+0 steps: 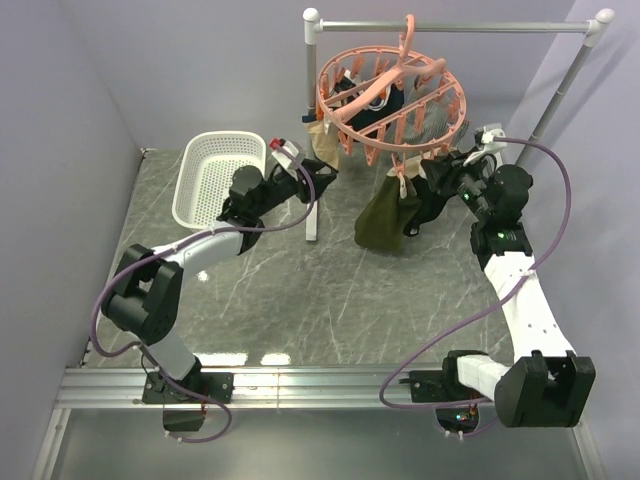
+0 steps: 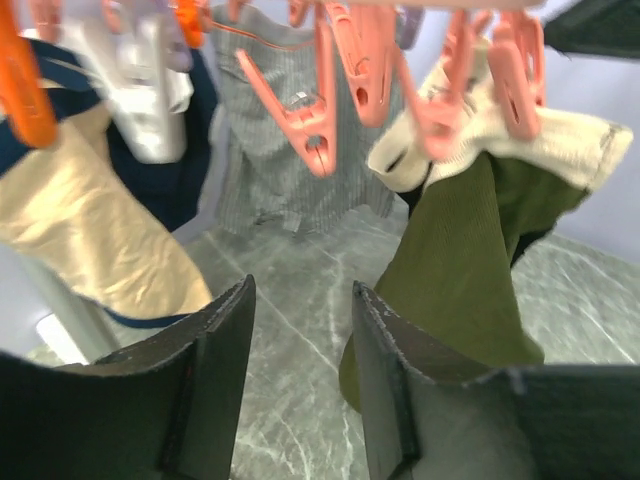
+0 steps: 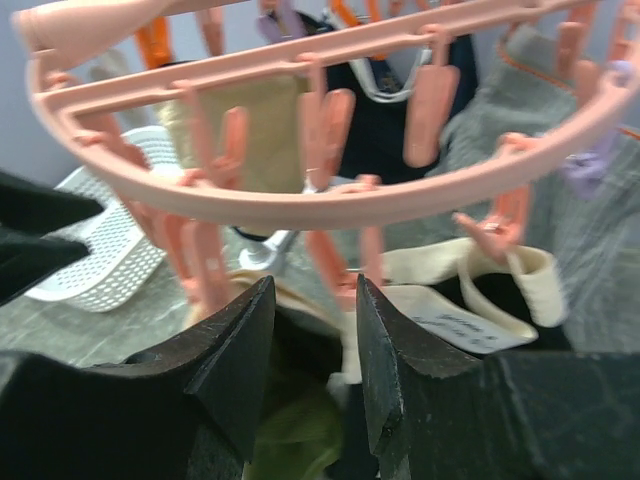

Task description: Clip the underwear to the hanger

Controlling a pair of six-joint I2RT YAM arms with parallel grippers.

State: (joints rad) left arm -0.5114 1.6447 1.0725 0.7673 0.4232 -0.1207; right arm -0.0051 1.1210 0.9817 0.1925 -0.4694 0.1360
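Note:
The olive-green underwear [image 1: 385, 222] hangs by its beige waistband [image 2: 480, 135] from pegs at the front of the salmon-pink hanger [image 1: 392, 92]. Its lower part hangs over the table. My left gripper [image 1: 322, 172] is to the left of it, open and empty. In the left wrist view [image 2: 300, 300] the olive fabric [image 2: 460, 280] hangs behind and above my right finger. My right gripper [image 1: 452, 172] is at the underwear's right side, just under the ring [image 3: 330, 205]. It is open [image 3: 315, 290], with the waistband [image 3: 470, 290] beyond its tips and olive fabric [image 3: 300, 430] showing below between the fingers.
The hanger hooks on a grey rail stand [image 1: 455, 27]. It also carries a tan garment with dark trim [image 2: 90, 230], a grey striped garment [image 2: 290, 150] and a black garment [image 1: 432, 198]. A white basket [image 1: 215, 175] stands at the back left.

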